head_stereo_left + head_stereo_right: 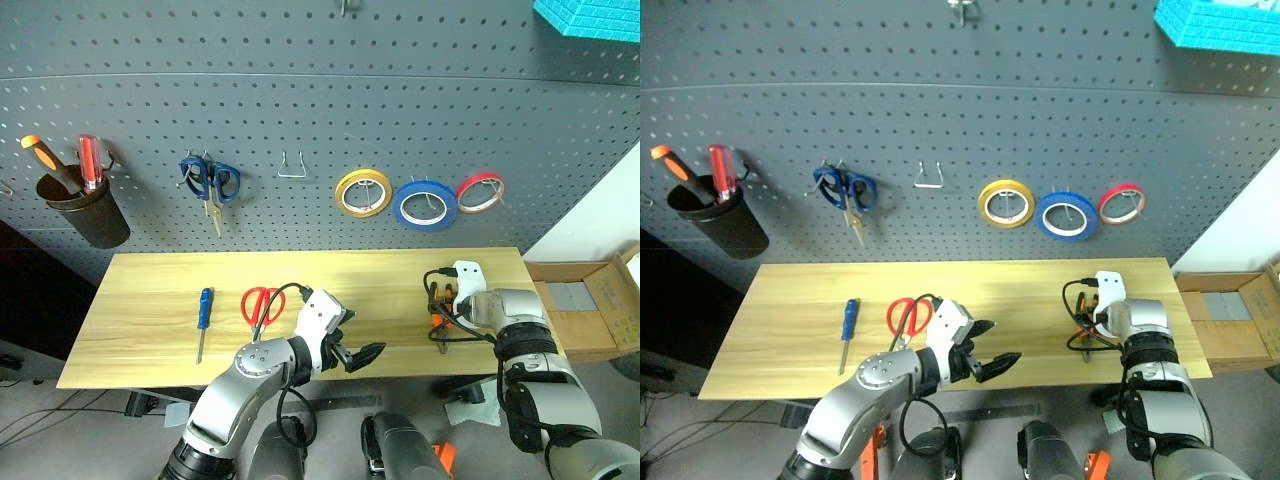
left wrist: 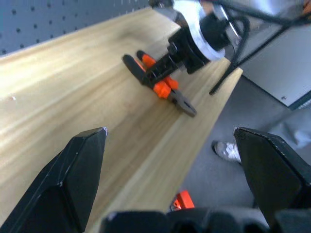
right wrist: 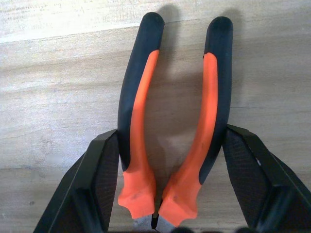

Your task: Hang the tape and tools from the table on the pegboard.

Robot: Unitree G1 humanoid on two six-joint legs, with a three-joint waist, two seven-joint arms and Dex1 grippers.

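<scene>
Right wrist view: orange-and-black pliers

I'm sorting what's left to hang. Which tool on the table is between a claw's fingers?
The pliers with orange-and-black handles: the right claw straddles them. The red scissors and blue screwdriver lie apart from both claws.

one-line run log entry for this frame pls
right gripper: fingers astride pliers handles on table | left gripper: open, empty | scissors, screwdriver: on table | blue tape: on pegboard
</scene>
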